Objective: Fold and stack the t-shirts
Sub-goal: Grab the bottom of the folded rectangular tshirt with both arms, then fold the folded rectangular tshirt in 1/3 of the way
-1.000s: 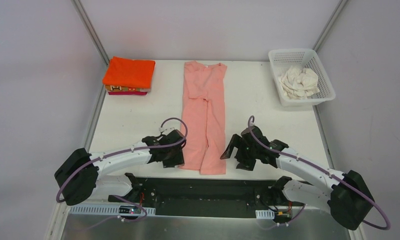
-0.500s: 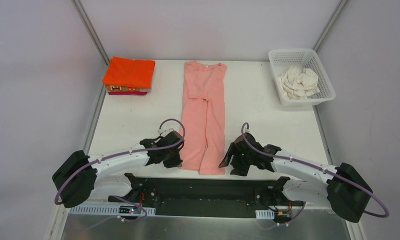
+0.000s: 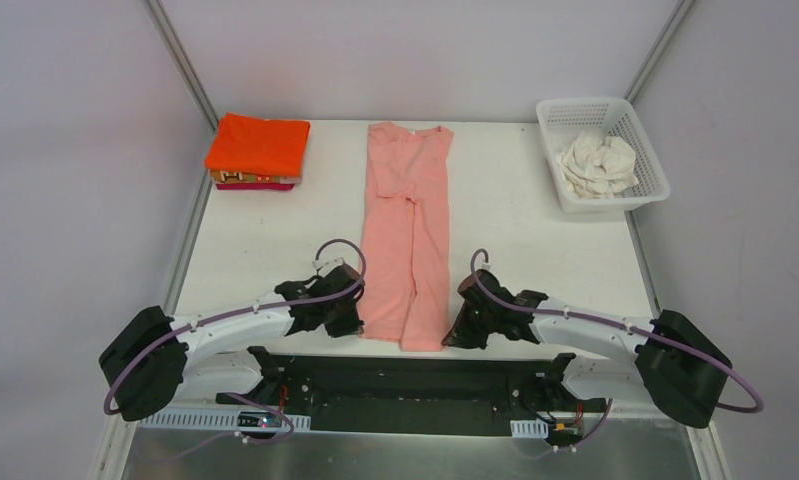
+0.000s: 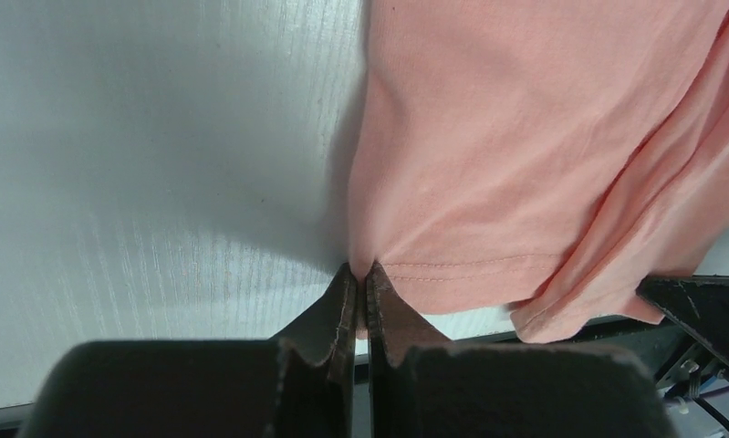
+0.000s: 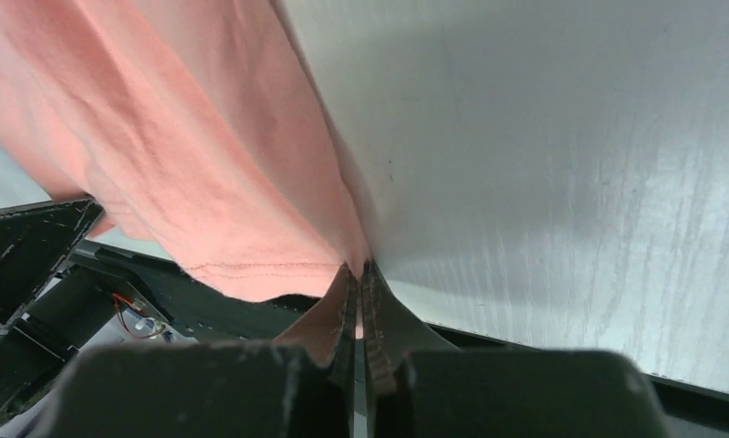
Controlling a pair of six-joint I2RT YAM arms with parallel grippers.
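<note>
Salmon pink t-shirt [image 3: 407,230] lies flat in the middle of the white tabletop [image 3: 275,240], folded lengthwise into a narrow strip. Its long axis runs straight from far to near, with the collar at the far end and the hem at the near edge, by the arm bases. The cloth is soft matte cotton, lightly creased, with a ridge of folded fabric down the centre and a stitched seam line along the hem.

Left gripper [image 4: 360,274] is down low at the hem's left corner, jaws pressed together with a pinch of pink cloth between them. Right gripper [image 5: 360,272] mirrors it at the right corner, jaws likewise closed tight on the hem edge.

Far left corner holds a neat folded stack, with a bright orange t-shirt [image 3: 259,143] on top and a sliver of magenta t-shirt [image 3: 255,186] at the bottom. Far right, a cream-white t-shirt [image 3: 597,163] sits crumpled inside the white lattice basket [image 3: 582,103], well apart from both arms.
</note>
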